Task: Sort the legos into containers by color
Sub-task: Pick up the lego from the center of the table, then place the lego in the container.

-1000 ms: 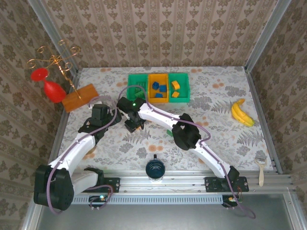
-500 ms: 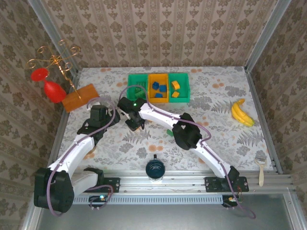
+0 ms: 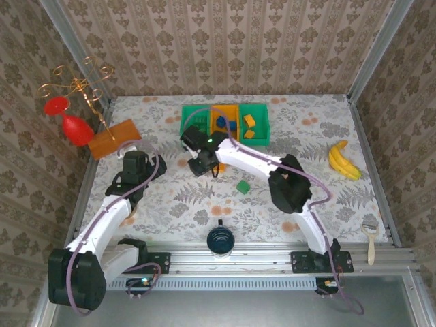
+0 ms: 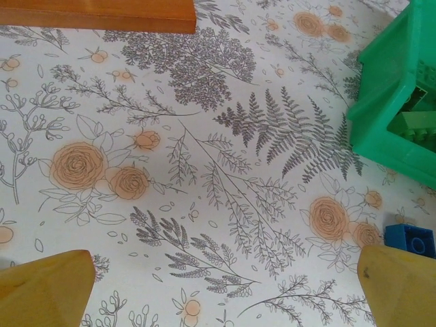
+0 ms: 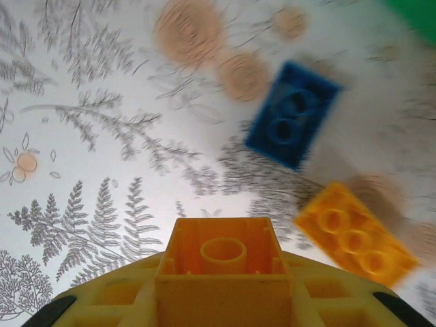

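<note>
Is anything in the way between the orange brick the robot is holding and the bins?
Nothing visible blocks it. The right gripper holds the orange brick just in front of the bins. A blue brick and a loose orange brick lie flat on the table beneath it, probably too low to matter.

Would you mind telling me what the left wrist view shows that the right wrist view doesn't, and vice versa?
Left wrist, not right wrist: the wooden block, a green brick inside the green bin, and the left gripper, open wide. Right wrist, not left wrist: the right gripper shut on an orange-yellow brick, plus a second orange brick lying loose. Both: the floral tablecloth and a loose blue brick, perhaps the same one; a blurred green corner in the right wrist view may be the bin.
</note>
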Available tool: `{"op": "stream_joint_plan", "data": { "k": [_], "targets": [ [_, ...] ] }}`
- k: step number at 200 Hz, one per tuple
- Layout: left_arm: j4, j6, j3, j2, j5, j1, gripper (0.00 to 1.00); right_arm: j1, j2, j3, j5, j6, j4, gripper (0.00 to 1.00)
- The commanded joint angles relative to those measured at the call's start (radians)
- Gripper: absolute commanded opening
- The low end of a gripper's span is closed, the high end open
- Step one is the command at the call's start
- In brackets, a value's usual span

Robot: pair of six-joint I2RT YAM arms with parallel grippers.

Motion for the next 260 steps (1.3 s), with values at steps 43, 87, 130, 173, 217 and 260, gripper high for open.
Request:
{"op": "stream_joint_plan", "data": {
  "k": [43,87,130,173,217,260],
  "targets": [
    [-0.015,-0.022,-0.019,-0.025,0.021,0.014,1.0,-0.188,-0.203,-0.171,0.114,0.112,0.096,0.15],
    [-0.007,-0.008,-0.015,-0.019,0.039,0.016,1.0,-0.335,-0.19,-0.167,0.133,0.178,0.088,0.15],
    [-0.001,0.003,-0.011,-0.01,0.067,0.014,1.0,-0.414,-0.109,-0.077,0.159,0.187,0.077,0.16],
    [0.011,0.019,-0.003,0.009,0.101,0.013,1.0,-0.435,-0.009,0.049,0.199,0.164,0.048,0.19],
    [0.011,0.043,0.013,0.038,0.146,0.009,1.0,-0.441,0.083,0.165,0.27,0.148,-0.018,0.22],
    [0.015,0.074,0.031,0.057,0.173,-0.008,1.0,-0.441,0.109,0.179,0.298,0.156,-0.038,0.35]
  ]
}}
